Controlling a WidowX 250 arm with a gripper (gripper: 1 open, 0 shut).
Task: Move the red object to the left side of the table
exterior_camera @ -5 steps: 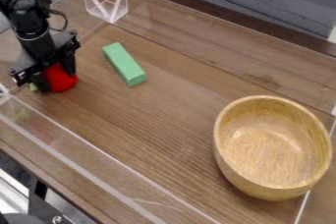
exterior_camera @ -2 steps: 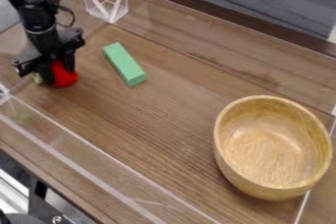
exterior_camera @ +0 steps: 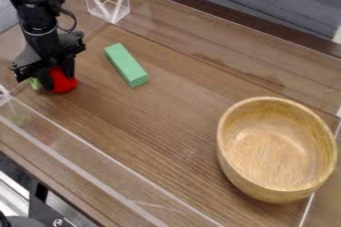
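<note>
Red fruit gripped at the left edge of the counter

The red fruit (exterior_camera: 58,81) is seen at the far left of the camera view, low down on the brown wood-grain counter (exterior_camera: 173,107), near the clear wall (exterior_camera: 104,193) that is run along that side. It is partly covered by the black tool (exterior_camera: 56,70), which is reached down over it from the upper left. The tool is clamped on the fruit, with dark parts seen over its top and beside it; the exact points of contact are hidden. A bit of green is shown at the fruit's left side.

To the right of the fruit, and apart from it, a green block (exterior_camera: 127,65) is laid flat at a slant. Above the block, toward the upper left, a clear angular piece (exterior_camera: 110,6) is placed, its outline picked out by pale edges. The lower right is taken up by a round wooden bowl (exterior_camera: 276,149), by which the fruit is greatly outsized. The bowl is set upright, well apart from both the block and the fruit, and its pale inside is exposed to view.
</note>
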